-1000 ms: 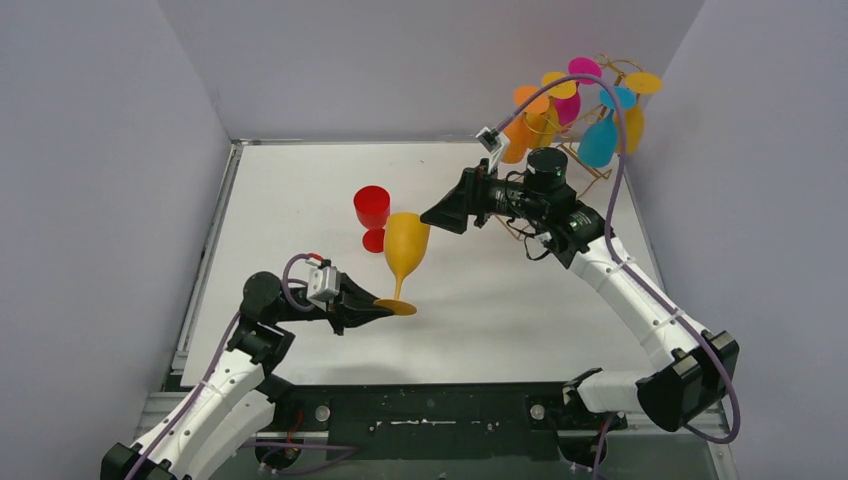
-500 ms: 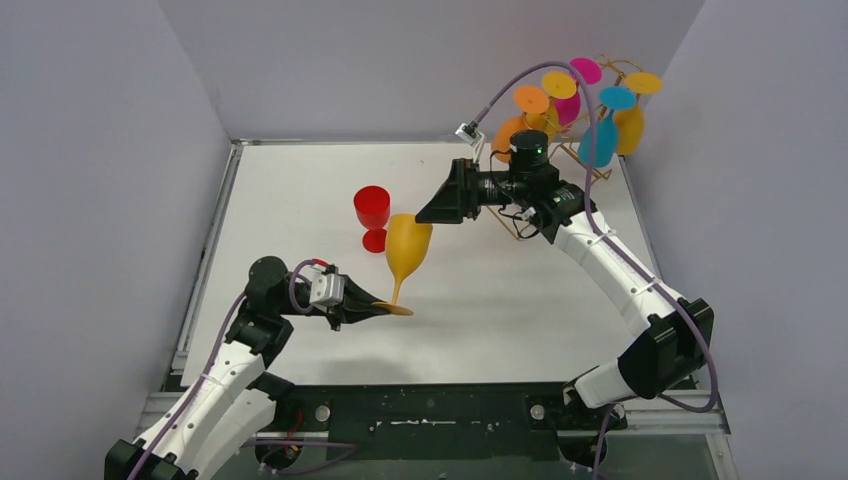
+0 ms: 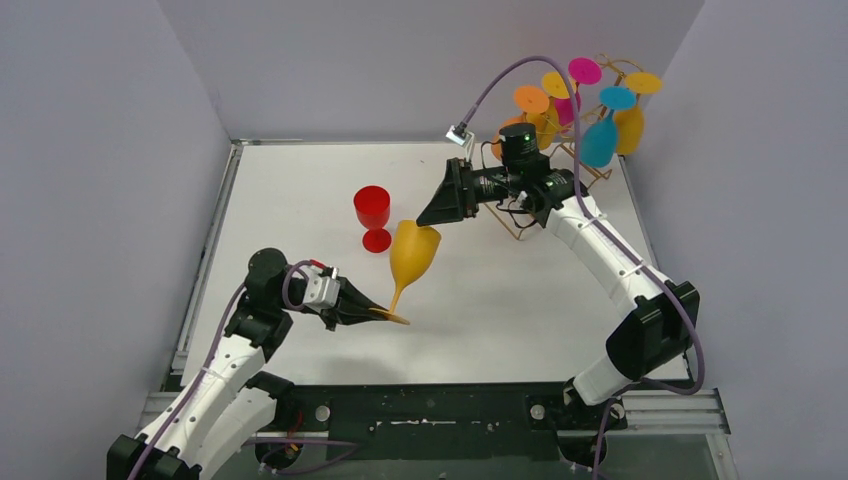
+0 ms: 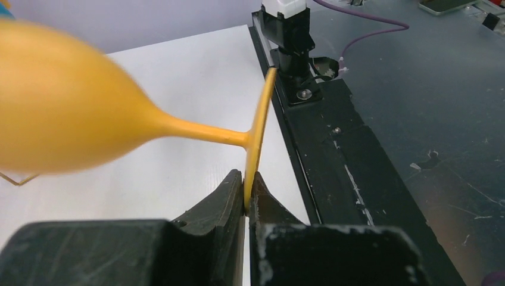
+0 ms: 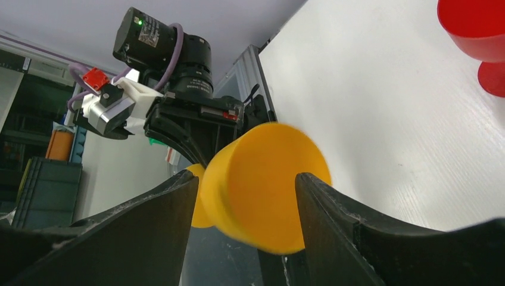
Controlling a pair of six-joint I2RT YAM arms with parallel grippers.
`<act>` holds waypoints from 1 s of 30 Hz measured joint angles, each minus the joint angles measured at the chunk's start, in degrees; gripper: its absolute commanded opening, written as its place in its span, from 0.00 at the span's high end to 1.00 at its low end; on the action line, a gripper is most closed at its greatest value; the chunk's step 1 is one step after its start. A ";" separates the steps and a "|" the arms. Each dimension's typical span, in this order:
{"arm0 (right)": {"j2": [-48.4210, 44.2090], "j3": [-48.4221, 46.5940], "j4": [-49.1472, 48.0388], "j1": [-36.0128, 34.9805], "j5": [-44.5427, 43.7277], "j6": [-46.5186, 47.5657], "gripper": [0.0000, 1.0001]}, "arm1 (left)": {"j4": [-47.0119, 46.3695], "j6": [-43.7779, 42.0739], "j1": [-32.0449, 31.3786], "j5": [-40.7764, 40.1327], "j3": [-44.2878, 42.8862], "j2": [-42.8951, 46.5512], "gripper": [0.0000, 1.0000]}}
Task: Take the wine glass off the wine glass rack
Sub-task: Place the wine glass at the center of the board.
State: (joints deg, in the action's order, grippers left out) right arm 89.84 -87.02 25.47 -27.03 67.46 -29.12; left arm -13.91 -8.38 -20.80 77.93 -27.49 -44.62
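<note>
Left hand (image 4: pixel 246 199): fingers pinched tight on the edge of the foot (image 4: pixel 262 119) of a yellow wine glass (image 3: pixel 413 250); no gap shows between pads and foot. The glass is tilted, foot low by the left hand, bowl up and away toward the middle of the desk (image 3: pixel 300 200). In the left wrist view the bowl is blurred and cut off at the left edge; the stem (image 4: pixel 202 132) is sharp. Right hand (image 5: pixel 245 179): fingers stand well apart, one on each side of the bowl near its rim. The bowl's outline is smeared there and one finger overlaps it, so I cannot tell whether the pads touch it or merely flank it. A red glass (image 3: pixel 372 208) stands upright on the desk just beside the yellow bowl, cropped at the corner of the right wrist view. The rack (image 3: pixel 597 168) sits at the far right corner, well apart from the held glass, its wire mostly hidden behind the right arm and the glasses hanging on it: blue (image 3: pixel 598 143), yellow (image 3: pixel 630 128) and others. The orange one is partly covered by the arm.
</note>
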 measured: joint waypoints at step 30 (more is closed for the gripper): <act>0.07 -1.70 3.30 -2.19 8.39 3.32 0.73 | 0.00 -0.85 0.66 4.87 -2.03 -1.18 1.00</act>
State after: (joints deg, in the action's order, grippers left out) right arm 89.91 -88.73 28.77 -29.21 75.85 -25.80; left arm -13.91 -9.23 -20.14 82.81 -29.52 -45.80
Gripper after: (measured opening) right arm 0.283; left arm 0.025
